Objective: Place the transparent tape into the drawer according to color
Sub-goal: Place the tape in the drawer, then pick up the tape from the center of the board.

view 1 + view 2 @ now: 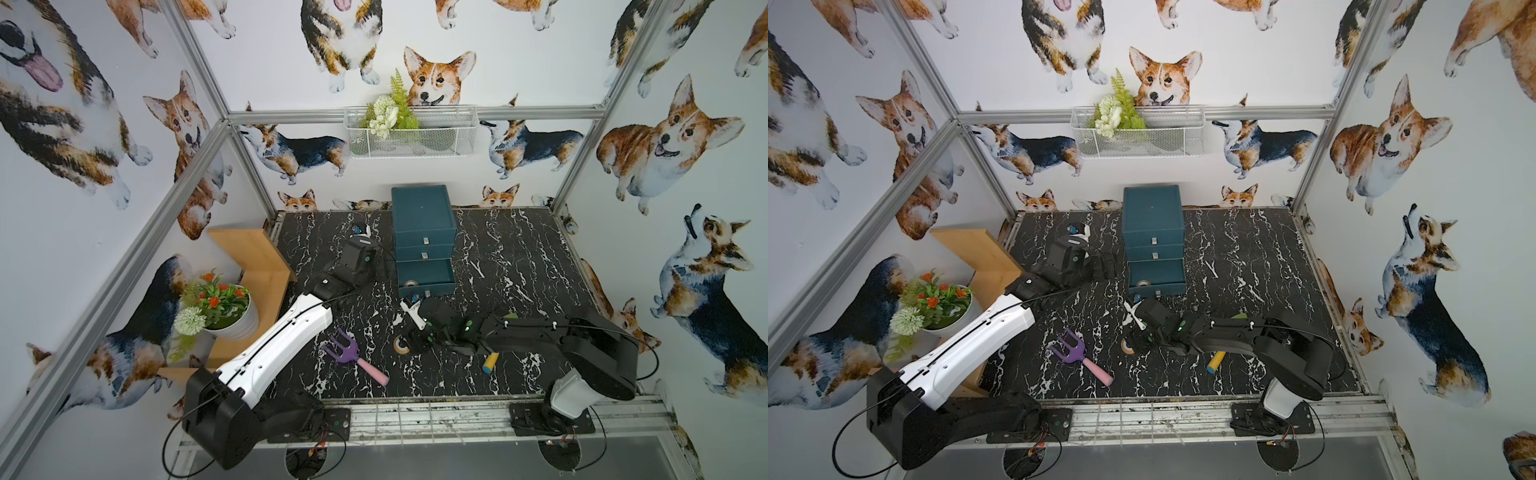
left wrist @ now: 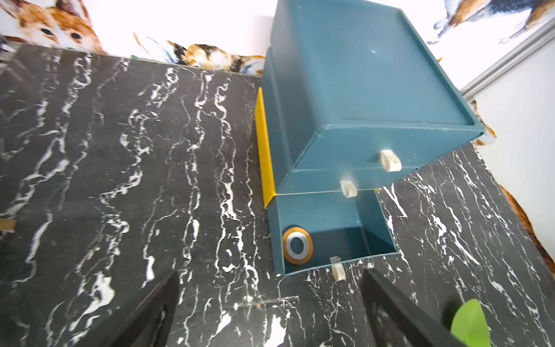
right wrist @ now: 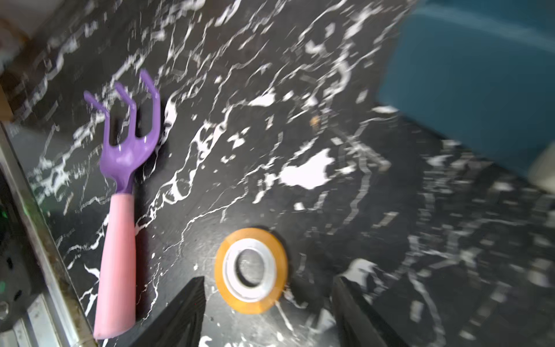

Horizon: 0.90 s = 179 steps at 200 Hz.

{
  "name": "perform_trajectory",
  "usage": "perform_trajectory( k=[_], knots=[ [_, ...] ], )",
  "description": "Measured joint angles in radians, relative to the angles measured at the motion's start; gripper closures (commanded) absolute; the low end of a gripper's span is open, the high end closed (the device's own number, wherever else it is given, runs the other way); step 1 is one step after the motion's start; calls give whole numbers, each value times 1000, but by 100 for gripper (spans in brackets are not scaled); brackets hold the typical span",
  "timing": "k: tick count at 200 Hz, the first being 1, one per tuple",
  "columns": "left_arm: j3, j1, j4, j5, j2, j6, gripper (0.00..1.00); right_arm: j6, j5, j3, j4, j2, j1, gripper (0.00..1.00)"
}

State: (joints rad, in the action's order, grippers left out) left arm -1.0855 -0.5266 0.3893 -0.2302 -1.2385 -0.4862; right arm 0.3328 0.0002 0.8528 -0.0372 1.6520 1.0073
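in the open bottom drawer [image 2: 318,216]: i see one orange tape roll [image 2: 297,245] tucked into the front corner nearest my left arm; i cannot tell whether it lies flat or leans on the wall.
teal chest [image 1: 422,212]: it stands at the back of the black marble surface [image 1: 519,257], with the upper two drawers shut and the lowest pulled out.
loose orange roll [image 3: 250,270]: it lies flat on the surface in front of the chest, apart from the drawer, white core facing up.
right pincer [image 3: 270,312]: the jaws stand apart with the tips on either side of the loose orange roll; i see no pad pressing on it, so nothing is held.
left pincer [image 2: 270,312]: the jaws are spread wide and empty, above bare surface beside the open drawer.
purple rake [image 3: 129,156]: it has a pink handle and lies flat, near the loose roll but not touching it.
trowel handle [image 1: 490,362]: the yellow handle pokes out from under my right arm; most of the tool is hidden.
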Motion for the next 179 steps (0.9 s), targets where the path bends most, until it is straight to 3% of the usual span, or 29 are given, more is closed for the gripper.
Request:
perform_trajectory(
  k=[85,173,179],
  knots=[
    [55,71,40,23,60,50,0,-31,109,94,117,130,87,29],
    [78,97,33,52,72,58,1,-31,185,140,132,176,101,36],
    [78,99,33,52,71,58,1,-31,187,141,135,176,102,40]
  ],
)
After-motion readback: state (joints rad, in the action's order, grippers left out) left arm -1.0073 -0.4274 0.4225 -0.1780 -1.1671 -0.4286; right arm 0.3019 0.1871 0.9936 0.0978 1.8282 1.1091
